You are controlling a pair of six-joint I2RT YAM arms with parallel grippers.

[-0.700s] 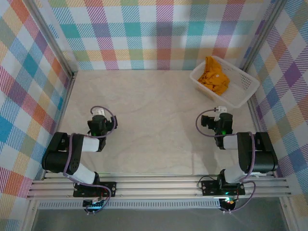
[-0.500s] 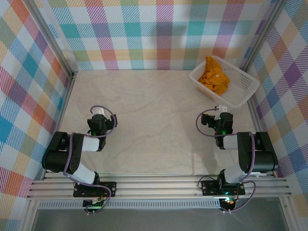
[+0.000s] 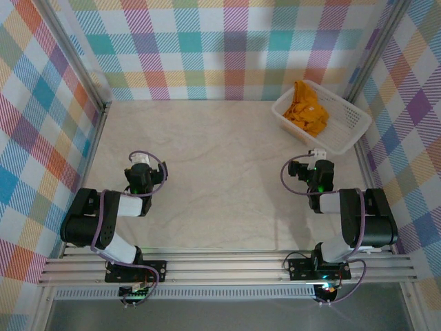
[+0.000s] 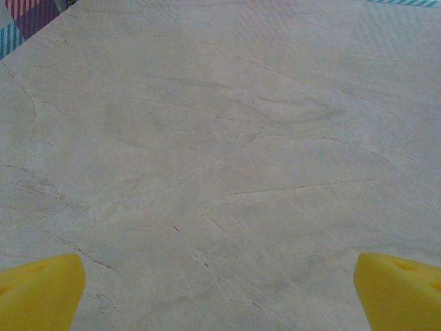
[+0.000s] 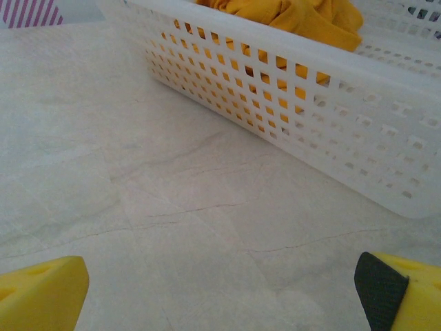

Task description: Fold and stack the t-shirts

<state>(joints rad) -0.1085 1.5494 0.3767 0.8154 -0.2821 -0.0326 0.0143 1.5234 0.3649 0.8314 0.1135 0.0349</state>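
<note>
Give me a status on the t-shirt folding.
Done: nothing; the crumpled mustard-orange cloth t-shirt lies in the white plastic mesh basket at the far right corner. In hand: nothing; the left gripper and right gripper are open over the pale table, the right facing the basket. Left: pull it out, fold, stack.

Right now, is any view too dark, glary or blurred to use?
Top external: even, soft light, no glare, only faint shadows on the table. Left wrist: the marbled surface is slightly soft, and the left end effector tips blur at the bottom corners. Right wrist: basket mesh is sharp, and the t-shirt is readable through it.
</note>
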